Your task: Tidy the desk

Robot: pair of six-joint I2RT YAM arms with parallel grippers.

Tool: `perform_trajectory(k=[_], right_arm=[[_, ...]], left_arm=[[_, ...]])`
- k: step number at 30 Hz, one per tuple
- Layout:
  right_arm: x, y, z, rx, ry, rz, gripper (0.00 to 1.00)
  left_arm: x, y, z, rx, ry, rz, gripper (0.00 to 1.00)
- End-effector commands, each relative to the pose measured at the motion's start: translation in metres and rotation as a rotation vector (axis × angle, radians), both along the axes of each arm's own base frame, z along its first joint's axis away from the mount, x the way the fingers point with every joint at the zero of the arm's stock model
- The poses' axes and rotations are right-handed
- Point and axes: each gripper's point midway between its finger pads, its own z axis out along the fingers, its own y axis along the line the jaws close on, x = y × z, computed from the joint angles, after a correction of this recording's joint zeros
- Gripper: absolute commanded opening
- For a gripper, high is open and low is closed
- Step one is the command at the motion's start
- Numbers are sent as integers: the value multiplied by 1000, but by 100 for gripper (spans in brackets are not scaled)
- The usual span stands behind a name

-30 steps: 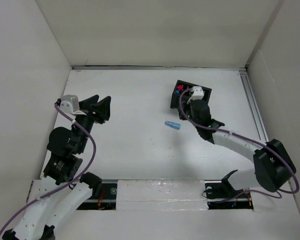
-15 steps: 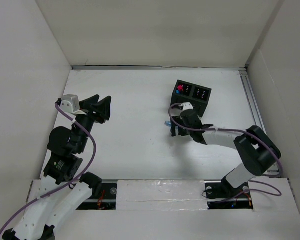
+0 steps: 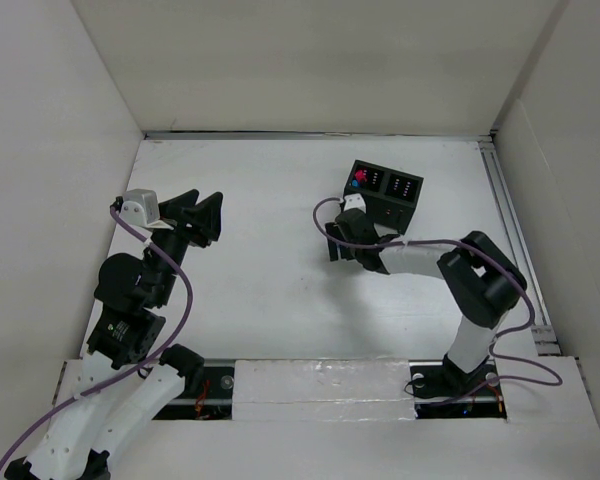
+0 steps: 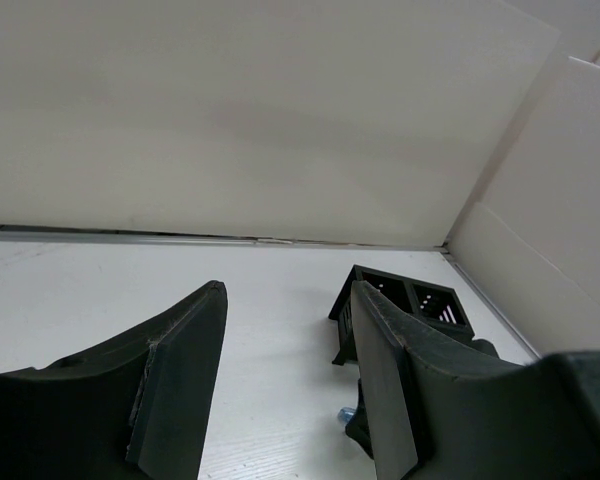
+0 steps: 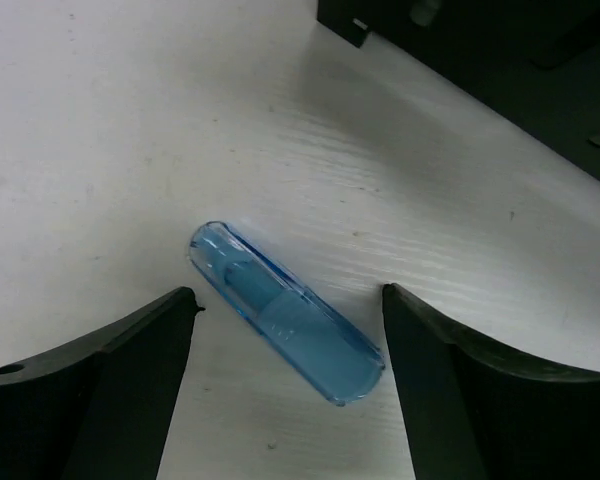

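The left gripper (image 3: 204, 200) has not moved over the last second. It hangs above the desk (image 3: 270, 190) with its jaws a little apart and nothing between them.

The change is on the right. A second ago the right gripper (image 5: 288, 295) was shut and poised over the black organizer (image 3: 385, 185). It has since swung away from the box, dropped low and spread its jaws wide. It now straddles the blue tube (image 5: 285, 312), which lies flat on the desk in the gap between the two fingers. Neither finger touches it, so it is framed but not yet gripped. I judge this to be the approach for a pick, with the organizer as the likely destination.

The tube's long axis runs diagonally across the gap. Its rounded end points forward and toward the gripper's left finger, and its other end points back toward the right finger. It is therefore skewed to the closing line, and closing may well turn it before the fingers bite. The rounded end might be the cap, though the clear plastic makes that hard to confirm. From above, the wrist hides the tube.

The organizer stands just ahead of the right finger.
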Motion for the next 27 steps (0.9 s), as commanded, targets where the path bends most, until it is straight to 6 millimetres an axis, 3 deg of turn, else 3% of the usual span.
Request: perform_trajectory(k=[1,3,5,7,8,12,16,19,21,23,24,27], right_arm=[[-8,8,-5,-62,3,31,80],[-13,11,-8,-63,12,48,68],[-20,15,-10,-54,29,64,49],[-38,24,-14,-43,50,103,45],[-41,24,-15,-36,57,108,34],[-55,29,-9,10,58,119,12],[-47,42,37,119,-36,134,10],[-30,43,101,211,-176,99,10],[-12,32,147,280,-284,54,11],[3,14,171,306,-354,-11,11],[16,-4,189,327,-396,-70,11],[41,-42,213,345,-467,-178,12]], left_arm=[[-4,2,15,-31,-53,-2,49],[-5,2,15,-29,-53,-4,49],[-4,1,15,-28,-52,-5,49],[-4,1,14,-29,-50,-2,49],[-3,2,14,-28,-49,-1,49],[-4,0,15,-29,-52,-8,49],[-1,-2,12,-23,-42,-15,49],[1,-2,10,-20,-34,-5,49],[0,-1,11,-21,-35,-5,49],[0,-2,10,-19,-35,-8,49],[0,-2,10,-20,-36,-8,49],[0,-3,10,-18,-35,-14,49]])
